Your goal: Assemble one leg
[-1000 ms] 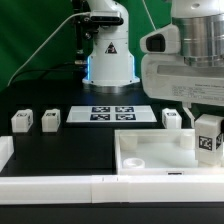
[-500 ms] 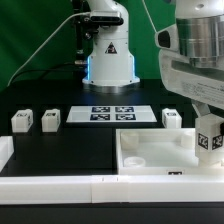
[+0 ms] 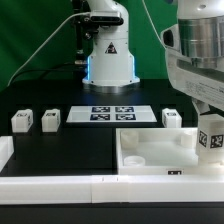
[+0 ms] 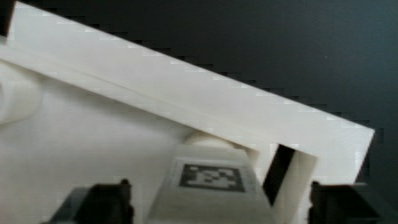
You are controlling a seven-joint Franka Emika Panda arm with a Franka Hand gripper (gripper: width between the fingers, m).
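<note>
In the exterior view, our pincer hangs at the exterior view's right, just opening off the leg. The leg sits upright directly below the hand with its square marker facing the camera. We judge it set in the corner hole because it stands upright at the tabletop's corner as the pincer opens. Just beside and below the pincer, toward the exterior view's left, lies the tabletop, hollow side up. The pincer seems to be over that near corner because a corner hole is where a leg belongs.

A spare leg stands near the pincer, behind the tabletop. A second spare leg and a third spare leg stand well apart from it, and are untouched. The marker board lies between those two and the nearest spare, out of the pincer's way.

In the wrist view, the pincer straddles the leg, with one dark finger on each flank. The marker faces the lens, and the exact contact is hard to see. Beyond the leg runs the raised rim of the tabletop, at a slant. We cannot make out the hole itself, but we think the leg is already in it and being screwed in.
</note>
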